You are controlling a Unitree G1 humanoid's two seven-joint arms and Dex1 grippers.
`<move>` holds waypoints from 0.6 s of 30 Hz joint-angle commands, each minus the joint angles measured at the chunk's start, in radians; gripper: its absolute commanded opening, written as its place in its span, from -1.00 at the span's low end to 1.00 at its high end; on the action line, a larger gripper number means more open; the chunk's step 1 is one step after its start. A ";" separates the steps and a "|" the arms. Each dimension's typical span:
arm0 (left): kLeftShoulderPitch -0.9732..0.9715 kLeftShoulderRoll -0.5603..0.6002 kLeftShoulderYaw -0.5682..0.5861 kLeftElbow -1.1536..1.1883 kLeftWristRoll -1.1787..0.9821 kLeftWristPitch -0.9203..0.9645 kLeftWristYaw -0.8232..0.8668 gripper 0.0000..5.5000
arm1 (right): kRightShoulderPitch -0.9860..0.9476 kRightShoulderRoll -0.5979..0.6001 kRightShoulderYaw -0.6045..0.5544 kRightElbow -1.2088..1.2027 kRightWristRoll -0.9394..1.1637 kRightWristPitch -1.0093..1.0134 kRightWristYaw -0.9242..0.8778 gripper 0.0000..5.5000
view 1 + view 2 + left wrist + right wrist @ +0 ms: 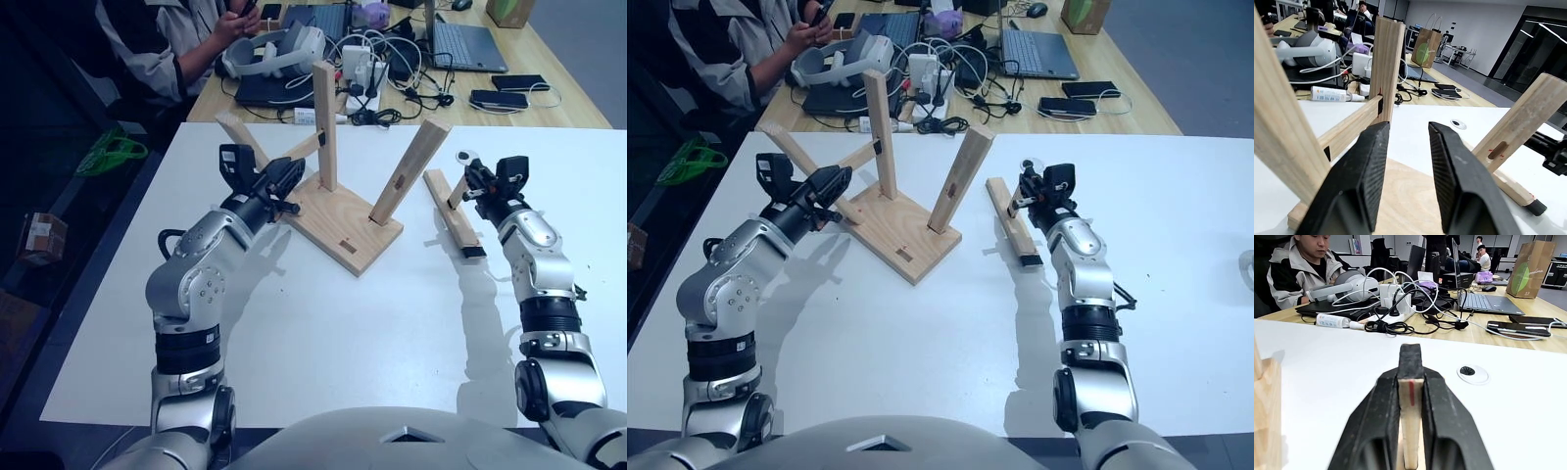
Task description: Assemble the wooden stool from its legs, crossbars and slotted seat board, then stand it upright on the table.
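Note:
The slotted seat board (345, 233) lies flat on the white table. Three legs stick up from it: a leaning one at the left (241, 137), an upright one (325, 125) and a leaning one at the right (409, 172). A crossbar (300, 149) joins the left and upright legs. My left gripper (285, 182) is open beside the board's left corner, its fingers (1360, 180) apart with nothing between them. A loose leg (457, 221) with a black foot cap lies to the right. My right gripper (468, 186) is shut on a crossbar that sticks up from this leg (1410, 399).
A wooden desk (549, 93) behind the table carries laptops, a headset (269, 51), phones and tangled cables. A person sits at its left end. A round cable hole (464, 153) lies near my right gripper. The table's front half is bare white surface (343, 352).

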 commanded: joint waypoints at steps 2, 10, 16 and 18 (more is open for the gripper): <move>-0.022 0.023 0.008 -0.001 0.002 0.019 -0.011 -0.48 | 0.105 0.037 0.044 0.169 -0.037 -0.007 0.008 -0.85; -0.010 0.016 0.011 -0.012 0.003 0.023 -0.011 -0.48 | 0.030 0.025 -0.006 0.061 0.036 -0.020 0.032 -0.85; -0.027 0.016 0.008 0.002 0.006 0.020 -0.017 -0.48 | 0.008 0.015 -0.045 -0.027 0.070 -0.005 0.017 -0.85; -0.033 0.017 0.011 0.004 0.000 0.020 -0.023 -0.48 | -0.021 0.005 -0.079 -0.043 0.098 0.009 0.012 -0.85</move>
